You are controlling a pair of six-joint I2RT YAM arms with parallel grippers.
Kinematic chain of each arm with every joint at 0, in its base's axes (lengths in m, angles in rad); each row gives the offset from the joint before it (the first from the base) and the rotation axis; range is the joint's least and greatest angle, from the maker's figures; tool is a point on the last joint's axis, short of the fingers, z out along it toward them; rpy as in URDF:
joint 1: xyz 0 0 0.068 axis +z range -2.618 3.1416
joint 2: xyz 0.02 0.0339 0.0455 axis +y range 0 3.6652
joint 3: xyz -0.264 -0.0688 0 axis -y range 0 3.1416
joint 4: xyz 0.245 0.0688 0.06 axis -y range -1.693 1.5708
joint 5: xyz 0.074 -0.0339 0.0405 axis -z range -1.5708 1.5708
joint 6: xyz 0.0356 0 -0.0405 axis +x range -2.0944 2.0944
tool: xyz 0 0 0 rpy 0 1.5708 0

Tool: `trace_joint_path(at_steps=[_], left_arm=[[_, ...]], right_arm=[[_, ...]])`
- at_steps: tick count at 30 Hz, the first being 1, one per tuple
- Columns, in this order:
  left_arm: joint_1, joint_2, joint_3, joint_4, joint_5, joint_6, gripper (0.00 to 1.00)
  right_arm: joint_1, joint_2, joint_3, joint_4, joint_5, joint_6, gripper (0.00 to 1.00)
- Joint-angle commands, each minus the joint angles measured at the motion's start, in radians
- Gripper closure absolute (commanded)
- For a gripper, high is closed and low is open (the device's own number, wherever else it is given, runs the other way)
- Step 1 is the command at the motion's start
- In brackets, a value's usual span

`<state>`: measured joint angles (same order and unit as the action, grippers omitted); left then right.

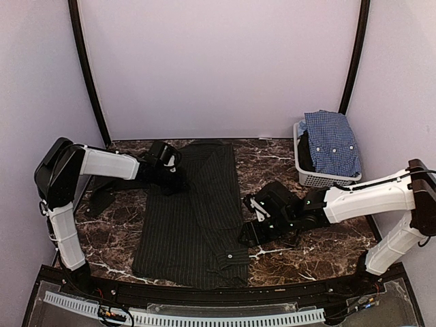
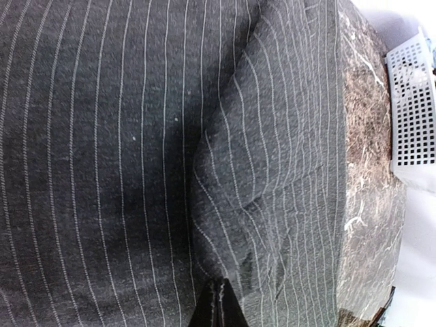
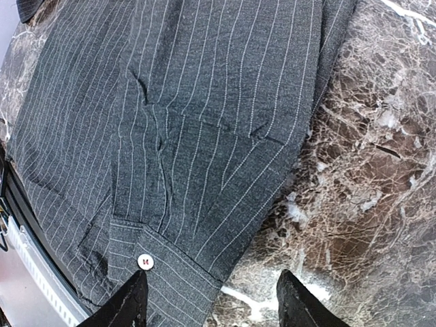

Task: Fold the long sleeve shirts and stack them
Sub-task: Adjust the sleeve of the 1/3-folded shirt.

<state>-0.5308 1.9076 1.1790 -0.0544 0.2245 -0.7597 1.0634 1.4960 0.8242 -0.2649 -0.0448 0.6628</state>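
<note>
Marble table point(image 1: 313, 255): black shirt point(image 1: 191, 231) cuff edge just beside R gripper point(image 3: 212, 281).

No lettering, brand, number or sign is showing legibly on the black pinstriped shirt point(image 1: 191, 225), the checked shirt point(image 1: 332, 143) or the basket point(image 1: 320, 178).

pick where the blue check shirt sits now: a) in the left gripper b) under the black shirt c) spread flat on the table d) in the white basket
d: the blue check shirt is heaped in the white basket, apart from the black pinstripe shirt.
</note>
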Motion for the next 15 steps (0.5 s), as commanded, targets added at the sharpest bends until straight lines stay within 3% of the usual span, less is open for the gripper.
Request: trace_joint_path(at_steps=[1, 7, 15], left_arm=[[0.024, -0.061, 0.019, -0.031, -0.001, 0.01, 1.0], [0.035, -0.054, 0.016, -0.033, 0.009, 0.016, 1.0], [0.037, -0.039, 0.016, -0.031, 0.007, 0.02, 1.0]], right_arm=[[0.008, 0.01, 0.011, 0.003, -0.007, -0.009, 0.39], [0.025, 0.029, -0.022, 0.043, -0.047, 0.014, 0.41], [0.071, 0.085, -0.018, 0.083, -0.066, 0.049, 0.53]])
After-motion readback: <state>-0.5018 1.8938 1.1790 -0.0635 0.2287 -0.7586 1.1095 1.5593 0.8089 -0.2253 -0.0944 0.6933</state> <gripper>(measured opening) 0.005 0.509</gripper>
